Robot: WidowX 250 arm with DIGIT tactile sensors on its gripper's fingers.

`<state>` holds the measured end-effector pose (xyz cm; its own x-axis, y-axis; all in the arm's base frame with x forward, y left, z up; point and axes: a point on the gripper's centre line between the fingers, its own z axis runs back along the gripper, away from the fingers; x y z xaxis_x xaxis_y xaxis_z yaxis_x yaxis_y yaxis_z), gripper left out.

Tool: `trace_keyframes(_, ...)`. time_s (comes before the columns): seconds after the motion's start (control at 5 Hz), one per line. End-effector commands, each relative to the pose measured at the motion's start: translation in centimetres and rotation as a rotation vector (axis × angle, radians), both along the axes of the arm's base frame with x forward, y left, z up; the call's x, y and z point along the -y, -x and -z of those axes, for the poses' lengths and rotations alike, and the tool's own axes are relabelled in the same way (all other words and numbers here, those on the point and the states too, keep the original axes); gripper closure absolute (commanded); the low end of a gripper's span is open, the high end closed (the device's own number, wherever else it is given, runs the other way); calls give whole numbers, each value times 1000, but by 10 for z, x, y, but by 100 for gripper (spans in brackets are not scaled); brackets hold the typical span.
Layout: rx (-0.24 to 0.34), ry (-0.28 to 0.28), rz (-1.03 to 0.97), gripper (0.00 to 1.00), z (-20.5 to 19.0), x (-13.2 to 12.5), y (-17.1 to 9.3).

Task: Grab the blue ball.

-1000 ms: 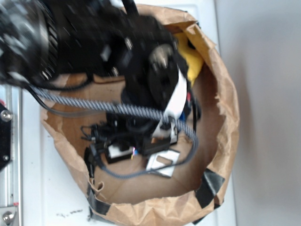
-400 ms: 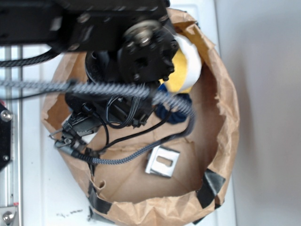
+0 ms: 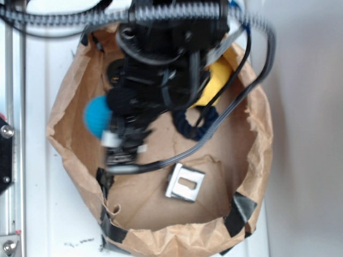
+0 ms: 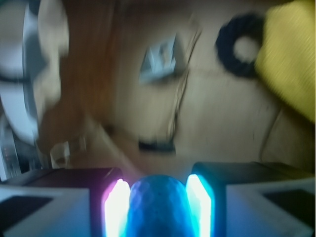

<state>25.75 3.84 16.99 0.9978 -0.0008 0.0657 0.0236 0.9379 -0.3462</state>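
The blue ball (image 3: 97,115) is a small teal-blue sphere at the left of the paper bag, blurred by motion. In the wrist view the blue ball (image 4: 158,207) fills the gap between the two glowing fingers (image 4: 116,207), touching both. My gripper (image 3: 105,122) is shut on it, with the black arm and cables hanging over the top of the bag. The ball is clear of the bag floor.
A brown paper bag wall (image 3: 256,123) rings the workspace, patched with black tape (image 3: 238,211). Inside lie a metal bracket (image 3: 185,183), a navy rope ring (image 3: 195,122) and a yellow object (image 3: 215,80). A metal rail (image 3: 6,160) runs along the left.
The arm has swung from the bag's middle toward its top and left. The blue ball, hidden before, now shows in the gripper. The bracket has not moved.
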Motion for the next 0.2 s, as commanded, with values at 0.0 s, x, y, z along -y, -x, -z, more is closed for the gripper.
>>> trace_keyframes(0.0, 429, -132, -107, 100, -42, 42, -27)
